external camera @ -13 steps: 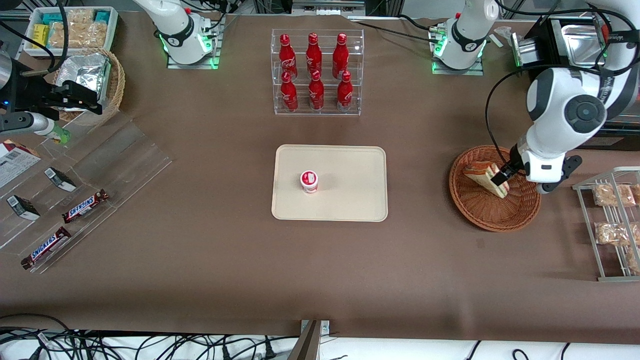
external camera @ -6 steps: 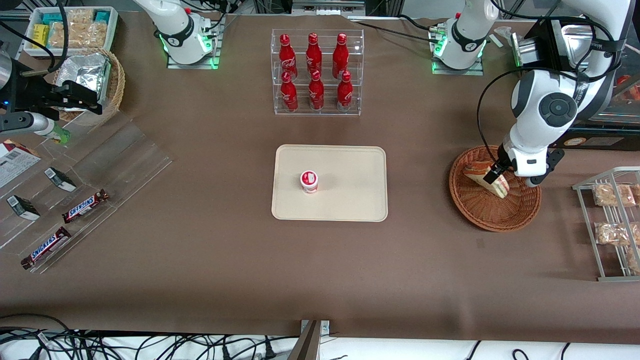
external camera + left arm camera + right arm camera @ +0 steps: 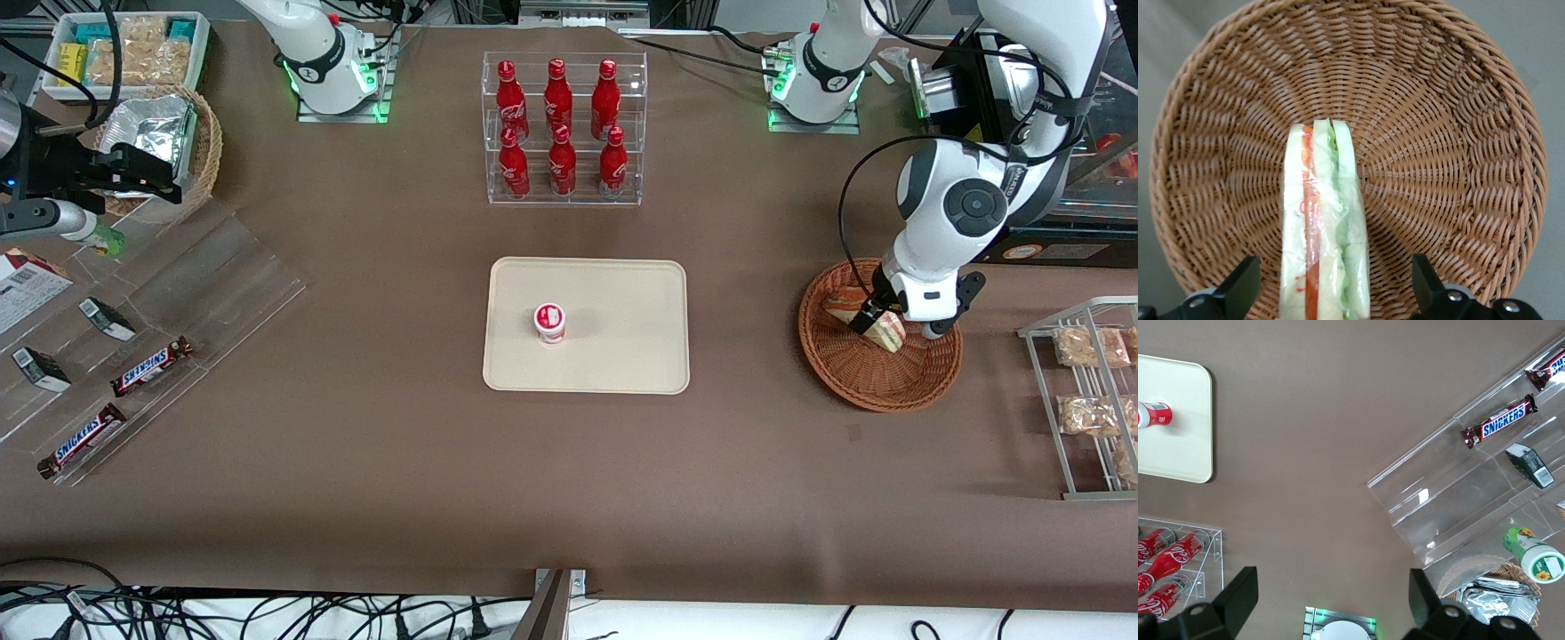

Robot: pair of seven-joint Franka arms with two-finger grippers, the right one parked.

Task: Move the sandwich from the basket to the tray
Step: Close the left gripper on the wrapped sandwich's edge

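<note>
Released claw [image 3: 1331, 303] straddles the clear-wrapped triangular sandwich [image 3: 1325, 227] in the round reddish-brown wicker basket [image 3: 1458, 133].
Probably light, soft, slippery-wrapped: pinch the bread faces gently, 3 and 9 o'clock.

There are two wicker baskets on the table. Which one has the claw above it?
The reddish-brown basket holding the sandwich: the open claw straddles the sandwich. The lighter basket holds silver foil, at the parked arm's end.

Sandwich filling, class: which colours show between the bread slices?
Red-orange and green layers in the sandwich, clearest in the left wrist view, where the open gripper straddles it.
</note>
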